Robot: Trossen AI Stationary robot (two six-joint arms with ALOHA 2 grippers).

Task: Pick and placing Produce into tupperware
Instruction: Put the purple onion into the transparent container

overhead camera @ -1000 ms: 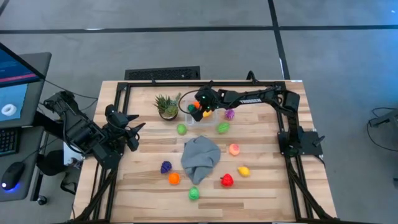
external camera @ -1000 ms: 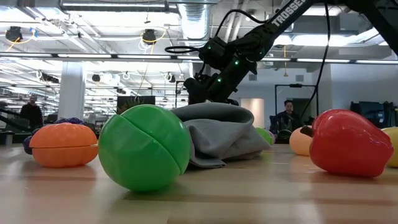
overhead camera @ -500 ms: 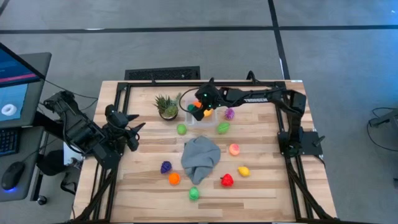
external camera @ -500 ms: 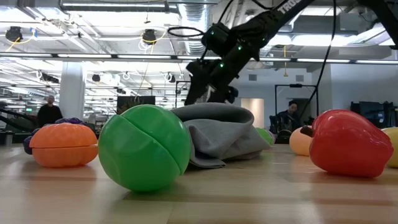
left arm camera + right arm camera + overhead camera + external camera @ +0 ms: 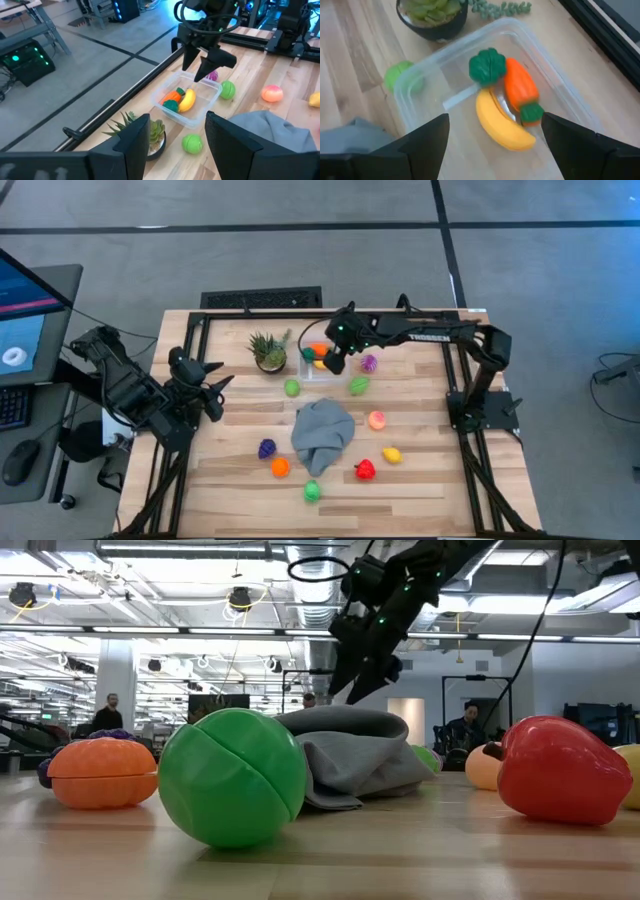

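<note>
My right gripper [image 5: 332, 363] hangs above the tupperware [image 5: 560, 107] at the far middle of the table, fingers apart and holding nothing. My left gripper [image 5: 212, 388] waits over the left edge of the table, fingers a little apart, also empty.

The clear tub sits just right of the potted plant [image 5: 268, 351]. Inside it lie a banana [image 5: 501, 125], a carrot [image 5: 520, 87] and a dark green leafy piece [image 5: 486, 65], all touching one another.

The rest of the produce is loose on the wood. A purple piece [image 5: 369, 363] and a green piece [image 5: 358, 385] lie just right of the tub, and a small green ball [image 5: 291, 388] lies just in front of it. A peach-coloured piece [image 5: 376, 419] sits right of the grey cloth [image 5: 322, 432]. A yellow piece [image 5: 391, 454], a red piece [image 5: 365, 470], a green apple [image 5: 312, 491], an orange piece [image 5: 279, 467] and purple grapes [image 5: 266, 448] lie along the near side.

These look like hollow plastic toys, so I expect them to be light, stiff and smooth. The round ones will likely roll or squirt out of a pinch set off centre, so I would close across the widest middle. The purple piece beside the tub seems bumpy, though I cannot make out its shape well; bumps should give better purchase. The tub itself looks light enough to slide if nudged.
</note>
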